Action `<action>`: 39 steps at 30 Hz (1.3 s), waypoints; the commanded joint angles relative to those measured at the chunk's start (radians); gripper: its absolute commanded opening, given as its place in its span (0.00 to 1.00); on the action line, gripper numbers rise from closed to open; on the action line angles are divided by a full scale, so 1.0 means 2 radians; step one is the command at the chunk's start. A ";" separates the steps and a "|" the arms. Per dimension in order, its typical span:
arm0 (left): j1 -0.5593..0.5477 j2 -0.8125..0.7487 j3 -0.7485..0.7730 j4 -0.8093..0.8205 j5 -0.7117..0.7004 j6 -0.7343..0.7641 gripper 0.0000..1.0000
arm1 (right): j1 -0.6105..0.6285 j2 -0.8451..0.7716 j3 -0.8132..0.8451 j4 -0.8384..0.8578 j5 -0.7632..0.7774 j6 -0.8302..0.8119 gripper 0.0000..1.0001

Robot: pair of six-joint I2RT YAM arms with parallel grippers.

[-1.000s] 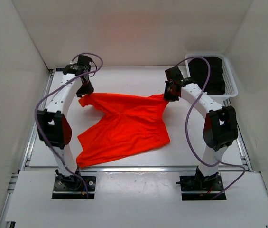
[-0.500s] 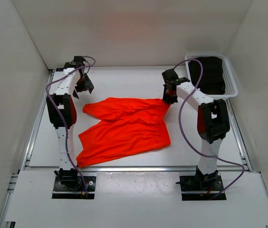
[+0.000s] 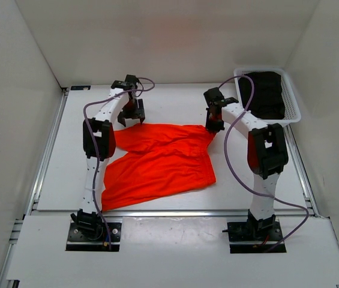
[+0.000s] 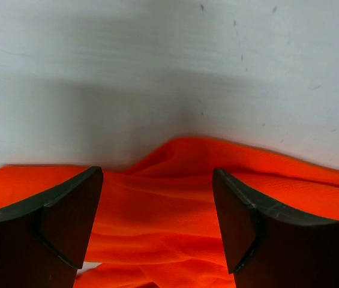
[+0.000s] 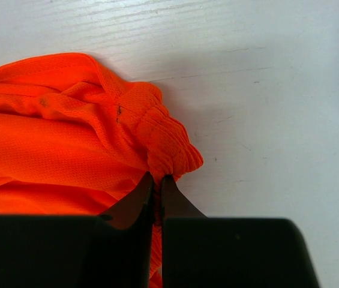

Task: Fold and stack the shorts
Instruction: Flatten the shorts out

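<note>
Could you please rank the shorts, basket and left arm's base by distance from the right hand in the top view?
1. shorts: pinched in the right hand.
2. basket: back right corner.
3. left arm's base: near left edge.

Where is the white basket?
In the top view, the white basket sits in the far right corner of the table, just right of the right gripper, with dark clothes inside.

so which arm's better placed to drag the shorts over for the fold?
Right, probably. The right gripper is shut on the far-right waistband corner of the shorts, so it can pull at once. The left gripper hangs open over their far edge, gripping nothing.
</note>
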 commanded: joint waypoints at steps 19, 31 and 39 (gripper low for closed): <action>0.013 -0.280 -0.125 0.038 -0.113 -0.061 0.10 | -0.011 -0.090 0.018 -0.019 0.003 -0.028 0.00; 0.033 -0.022 0.184 -0.039 -0.108 -0.056 1.00 | -0.029 0.045 0.191 -0.056 0.036 -0.002 0.92; 0.076 -0.147 -0.062 0.069 -0.080 -0.045 0.98 | -0.024 0.009 0.122 -0.030 -0.006 -0.008 0.87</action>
